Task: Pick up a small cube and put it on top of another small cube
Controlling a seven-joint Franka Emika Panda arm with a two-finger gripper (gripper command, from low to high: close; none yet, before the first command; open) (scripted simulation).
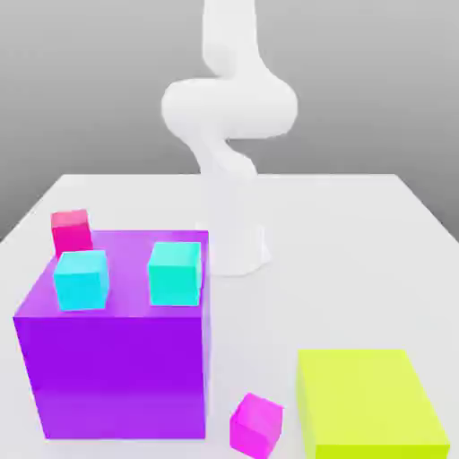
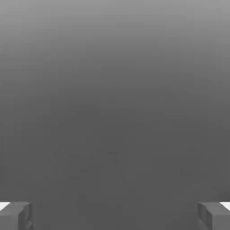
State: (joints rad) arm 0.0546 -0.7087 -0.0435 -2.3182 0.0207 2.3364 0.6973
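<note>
The gripper (image 2: 115, 216) is waiting with fingers spread, holding nothing; the magenta cube (image 1: 256, 426) is lying beside the purple block (image 1: 121, 376), turned askew to it, so a misaligned grasp could be knocking it away

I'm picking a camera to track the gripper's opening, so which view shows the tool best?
The hand view is best: both fingers of the tool stand there, wide apart with nothing between them. The exterior view shows the white arm rising out of the top of the picture, but not its fingers.
</note>
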